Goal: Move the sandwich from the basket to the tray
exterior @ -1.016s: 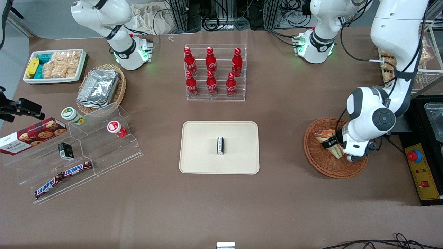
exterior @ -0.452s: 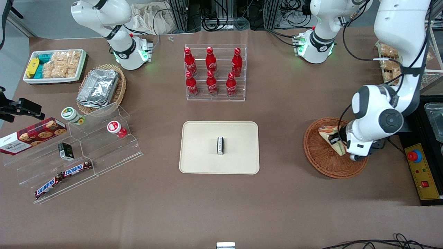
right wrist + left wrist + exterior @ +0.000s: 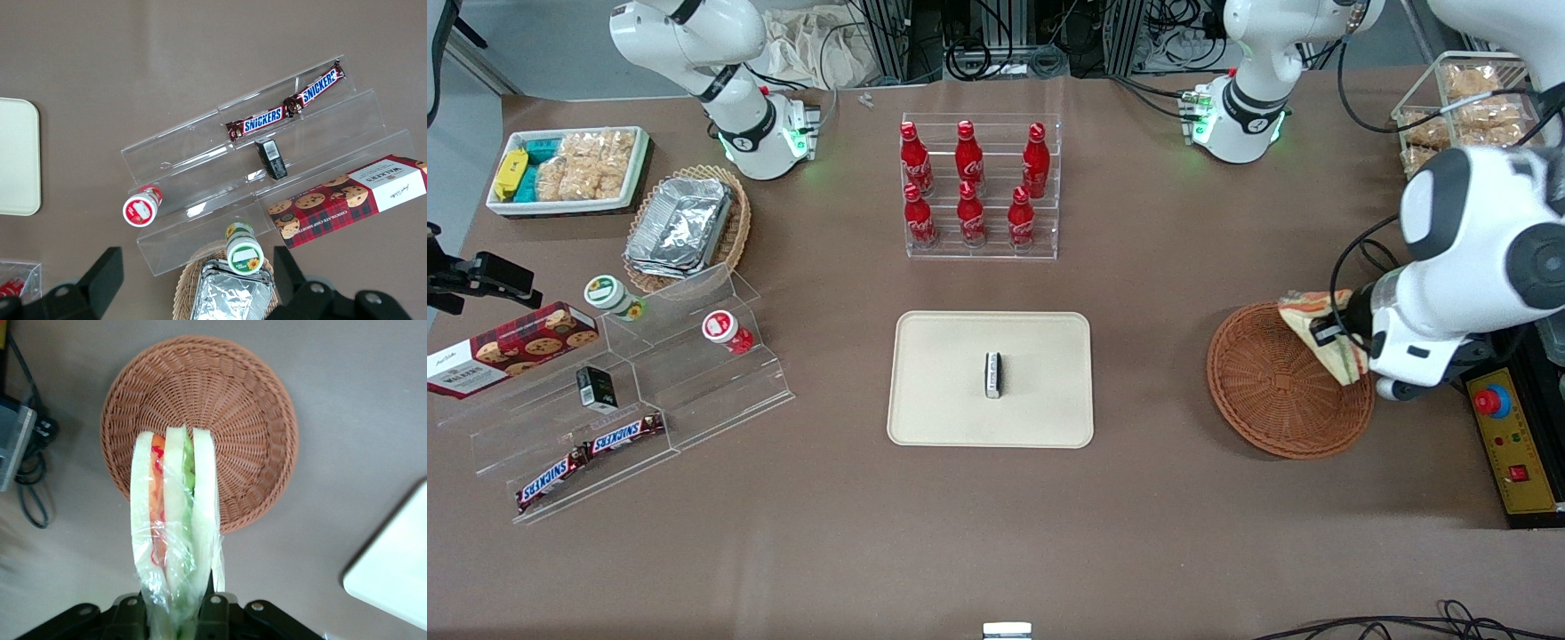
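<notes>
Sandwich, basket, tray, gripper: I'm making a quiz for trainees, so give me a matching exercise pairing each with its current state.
Things:
1. sandwich
2. basket
3. tray
4. gripper

States:
A. holds one small dark item
B. shut on wrapped bread, raised above the basket's rim
C. wicker, nothing in it
D. hanging in the air, wrapped in clear film

Pairs: 1-D, 2-C, 3-A, 4-B

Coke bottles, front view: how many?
6, in the clear rack farther from the camera than the tray: three on the upper step, three on the lower. None visibly hidden.
</notes>
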